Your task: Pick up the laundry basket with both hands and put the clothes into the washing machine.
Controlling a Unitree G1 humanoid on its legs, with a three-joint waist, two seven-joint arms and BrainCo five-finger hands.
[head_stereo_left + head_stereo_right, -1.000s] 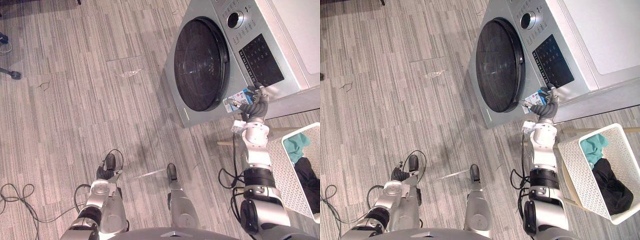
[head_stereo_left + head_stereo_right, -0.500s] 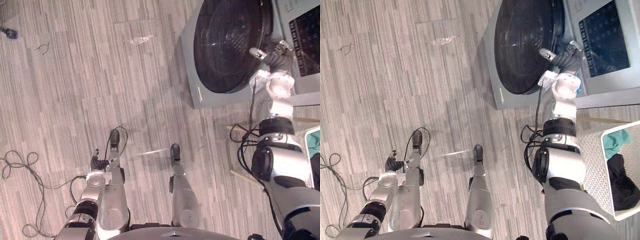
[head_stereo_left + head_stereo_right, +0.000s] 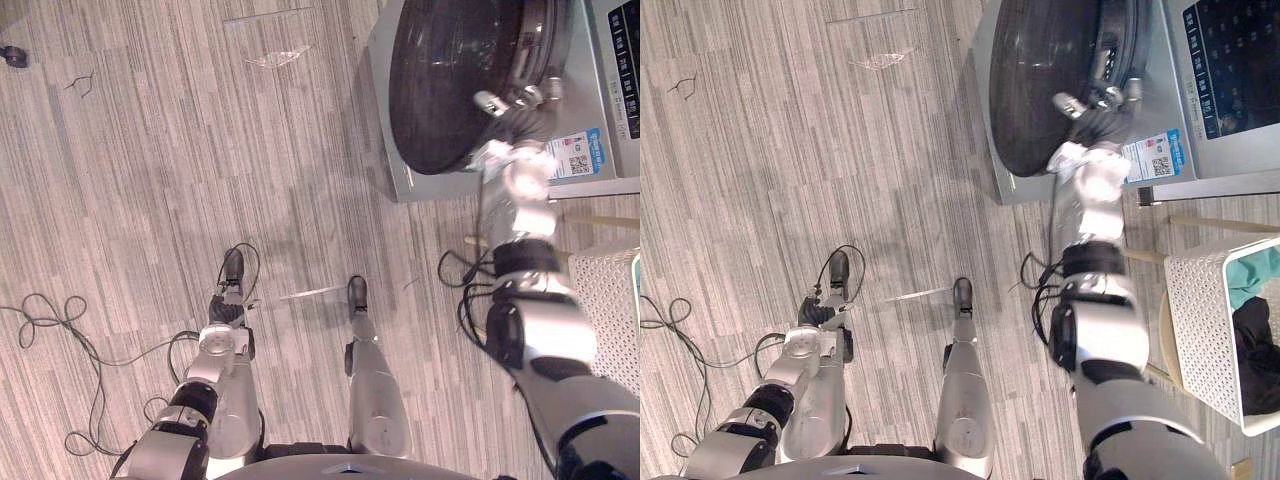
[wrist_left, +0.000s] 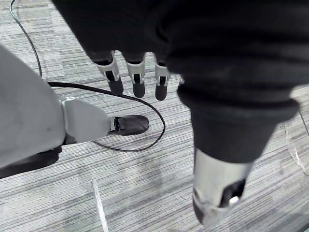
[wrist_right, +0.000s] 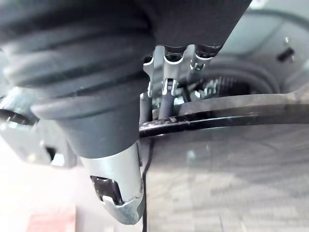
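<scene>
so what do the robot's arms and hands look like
Both arms are silver-grey with black bands. The left hand has silver fingers with dark tips under a dark ribbed cover; the right hand wears the same cover, with a silver thumb.

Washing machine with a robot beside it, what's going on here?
The robot is opening the washing machine. Its right hand grips the edge of the round dark door, which looks slightly ajar. Its left hand hangs open over the floor, holding nothing. The white laundry basket sits untouched to the robot's right, with the clothes inside it, so nothing has been loaded yet.
</scene>
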